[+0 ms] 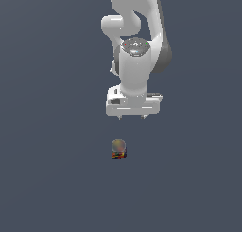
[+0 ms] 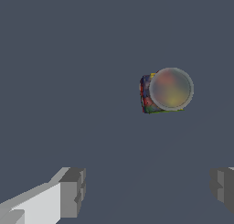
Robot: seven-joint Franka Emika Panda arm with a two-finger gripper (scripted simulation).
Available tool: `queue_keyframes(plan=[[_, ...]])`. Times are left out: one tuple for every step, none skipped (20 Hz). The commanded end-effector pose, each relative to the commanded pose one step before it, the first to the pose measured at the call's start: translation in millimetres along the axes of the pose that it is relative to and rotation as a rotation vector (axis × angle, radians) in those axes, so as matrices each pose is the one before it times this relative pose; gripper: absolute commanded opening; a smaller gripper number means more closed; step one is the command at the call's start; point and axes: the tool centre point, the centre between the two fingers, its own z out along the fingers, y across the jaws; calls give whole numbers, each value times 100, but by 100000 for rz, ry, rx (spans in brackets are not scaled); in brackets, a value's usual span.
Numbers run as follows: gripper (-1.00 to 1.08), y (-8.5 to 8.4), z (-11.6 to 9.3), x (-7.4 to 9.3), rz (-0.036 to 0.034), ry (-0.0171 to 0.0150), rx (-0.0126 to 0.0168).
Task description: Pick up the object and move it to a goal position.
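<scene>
On the flat grey floor [image 1: 47,179] the small can [image 1: 118,149] stands upright on its own, round top up, below the gripper [image 1: 133,116] and slightly toward the exterior view's left of it. The jaws stand wide apart and empty, well above the can, wider than the can itself; in the wrist view the can [image 2: 165,91] lies outside the gap between the fingertips [image 2: 73,191], so I judge a sideways shift must come before the descent. No container shows

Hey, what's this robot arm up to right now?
A white robot arm is going after a small can with a grey-brown top and colourful sides, standing upright on a plain dark surface. Its claw is open, pointing down and empty, and the can sits apart from it. In the wrist view the can lies off to one side of the gap between the fingers. Nothing has been grasped yet.
</scene>
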Motion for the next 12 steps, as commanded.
queue_keyframes(plan=[[100,1,0,0,0,0,0],[100,-17,-6,-1,0,0,0],[100,-51,-19,-2,0,0,0],[100,-84,-31,-3,0,0,0],[100,-152,-71,-13,-71,41,53],[100,-149,-55,-4,0,0,0],[100,-226,-104,-17,-98,56,80],[100,-162,-59,-2,0,0,0],[100,-161,-71,-9,-71,36,56],[100,-90,-33,2,0,0,0],[100,-83,-35,-2,-54,22,36],[100,-21,-7,5,0,0,0]])
